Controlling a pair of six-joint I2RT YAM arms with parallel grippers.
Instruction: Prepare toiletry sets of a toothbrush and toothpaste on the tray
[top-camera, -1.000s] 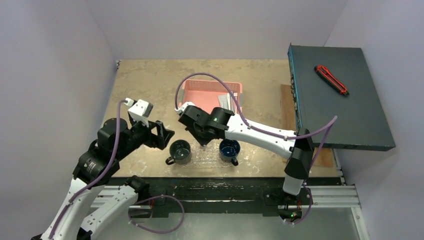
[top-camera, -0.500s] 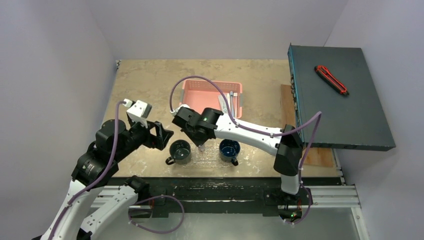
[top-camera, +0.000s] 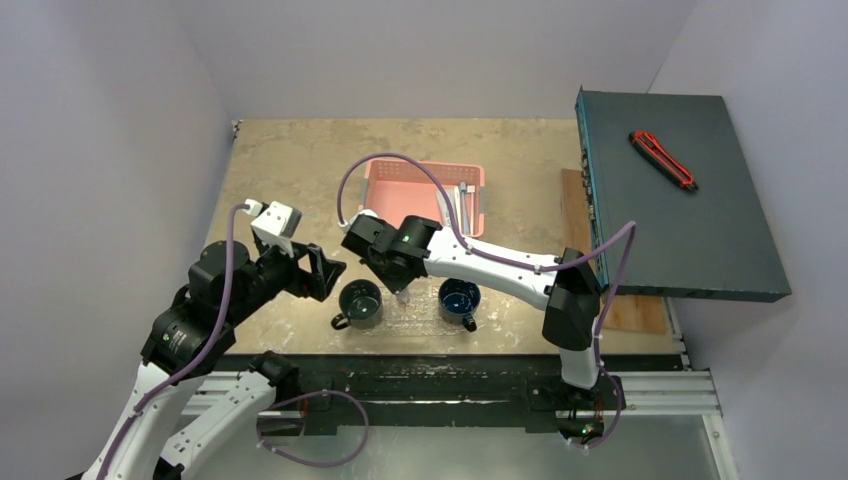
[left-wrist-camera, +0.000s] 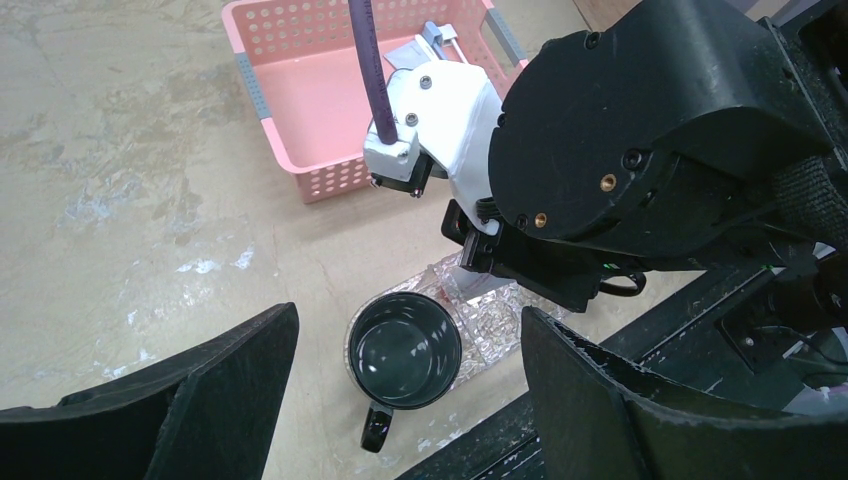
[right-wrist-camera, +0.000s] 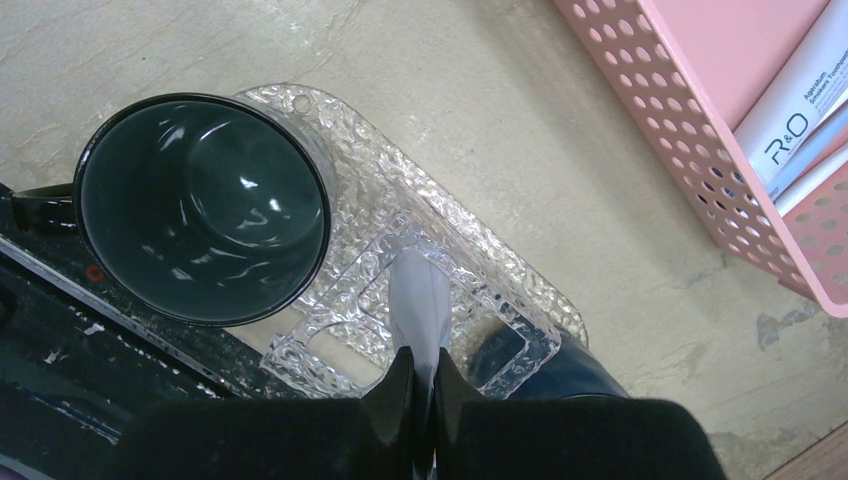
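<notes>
Right gripper (right-wrist-camera: 420, 400): jaws clenched on the near end of a flat silver-grey tube (right-wrist-camera: 420, 300). The tube's free end points out over the middle recess of the clear embossed tray (right-wrist-camera: 400, 190); I cannot tell whether it touches.

Tray lies at 6 o'clock on the tabletop (top-camera: 300, 170), by the near edge. Left mug (right-wrist-camera: 205, 210), dark and glossy, sits on the tray's 9 o'clock end. Right mug (top-camera: 459, 298) stands at its 3 o'clock end.

Pink basket (top-camera: 420, 190) sits at 12 o'clock from the tray, apart from it. Pale toiletry items (right-wrist-camera: 800, 120) lie along its 3 o'clock wall, one a white tube with dark lettering.

Left gripper (top-camera: 322, 272): jaws released and spread wide, grasping nothing, hanging just at 9 o'clock of the left mug.

Dark box (top-camera: 690, 220) at 3 o'clock of the tabletop, red knife (top-camera: 662, 160) on top.
</notes>
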